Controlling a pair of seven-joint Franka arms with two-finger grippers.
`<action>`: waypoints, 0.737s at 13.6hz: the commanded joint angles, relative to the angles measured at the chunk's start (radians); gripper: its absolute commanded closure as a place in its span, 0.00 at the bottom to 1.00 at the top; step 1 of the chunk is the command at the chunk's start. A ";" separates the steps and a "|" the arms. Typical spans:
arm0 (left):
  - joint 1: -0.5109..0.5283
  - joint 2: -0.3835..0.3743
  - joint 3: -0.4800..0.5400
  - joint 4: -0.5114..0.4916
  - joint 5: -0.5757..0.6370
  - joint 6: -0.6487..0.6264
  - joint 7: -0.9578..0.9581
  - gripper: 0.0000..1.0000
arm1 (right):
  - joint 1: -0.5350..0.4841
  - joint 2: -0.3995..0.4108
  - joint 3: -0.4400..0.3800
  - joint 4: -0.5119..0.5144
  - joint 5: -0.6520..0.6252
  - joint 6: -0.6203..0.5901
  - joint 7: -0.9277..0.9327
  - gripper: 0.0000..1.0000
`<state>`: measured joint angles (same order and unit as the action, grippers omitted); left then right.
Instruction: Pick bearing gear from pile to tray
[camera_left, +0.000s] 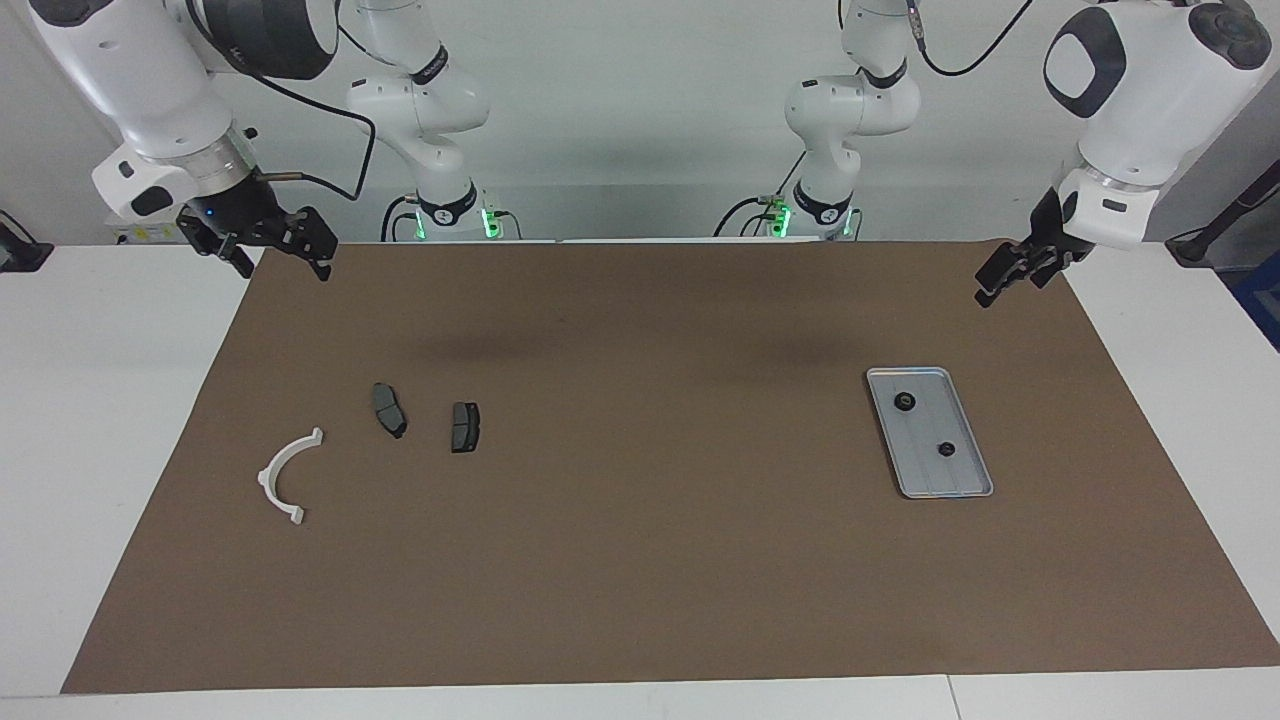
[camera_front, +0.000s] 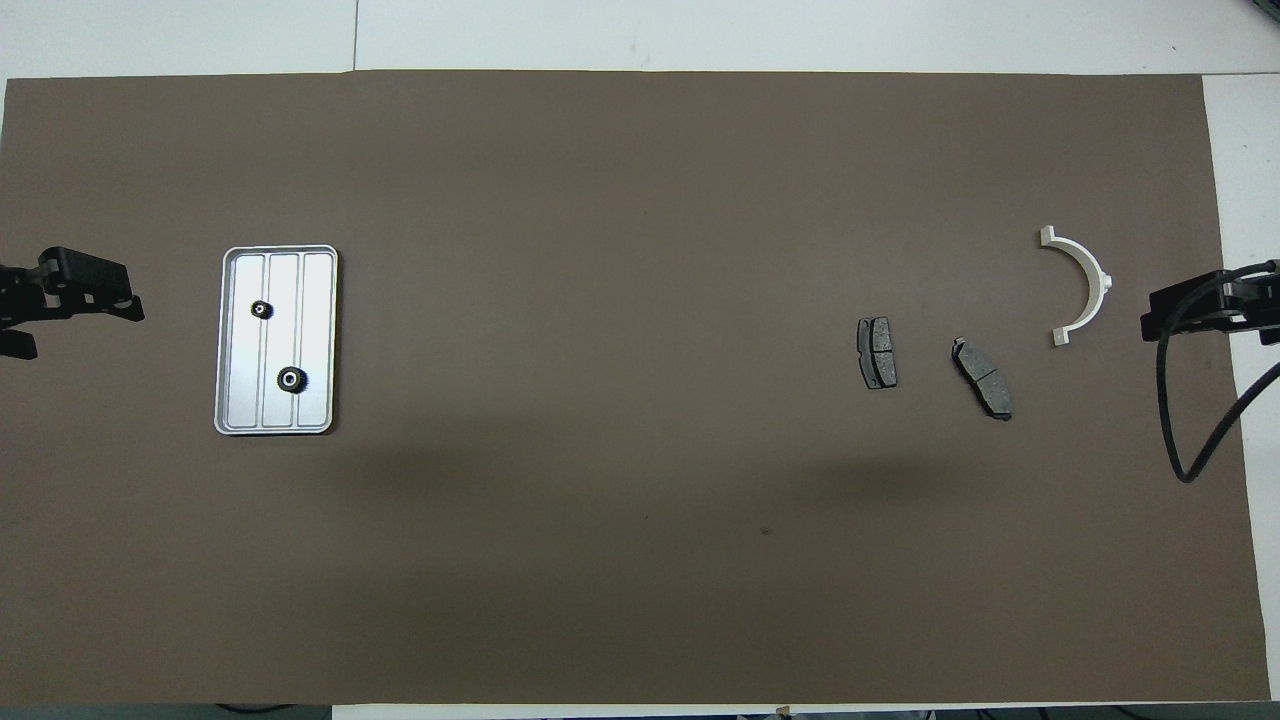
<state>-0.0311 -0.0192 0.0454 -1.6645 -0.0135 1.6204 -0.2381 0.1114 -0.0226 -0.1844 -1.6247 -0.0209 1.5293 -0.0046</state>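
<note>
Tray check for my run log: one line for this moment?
tray: two gears inside | left claw: open, empty | right claw: open, empty

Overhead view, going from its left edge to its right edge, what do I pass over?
Left gripper → tray holding two small black gears → blocky dark pad → longer dark pad → white half-ring bracket → right gripper.

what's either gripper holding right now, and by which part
Nothing. The left gripper and the right gripper are both open and empty, up off the table; both gears lie in the tray.
</note>
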 joint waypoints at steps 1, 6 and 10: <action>-0.001 0.025 -0.005 0.037 0.015 -0.036 0.037 0.00 | -0.007 -0.010 -0.003 0.000 0.007 -0.012 -0.031 0.00; -0.004 0.022 -0.015 0.026 0.014 -0.034 0.077 0.00 | -0.007 -0.010 -0.001 0.000 0.007 -0.014 -0.031 0.00; -0.001 0.016 -0.048 0.019 0.014 -0.034 0.079 0.00 | -0.007 -0.010 -0.001 0.000 0.007 -0.015 -0.031 0.00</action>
<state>-0.0320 -0.0068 0.0007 -1.6564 -0.0132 1.6079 -0.1726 0.1113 -0.0226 -0.1849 -1.6247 -0.0209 1.5293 -0.0046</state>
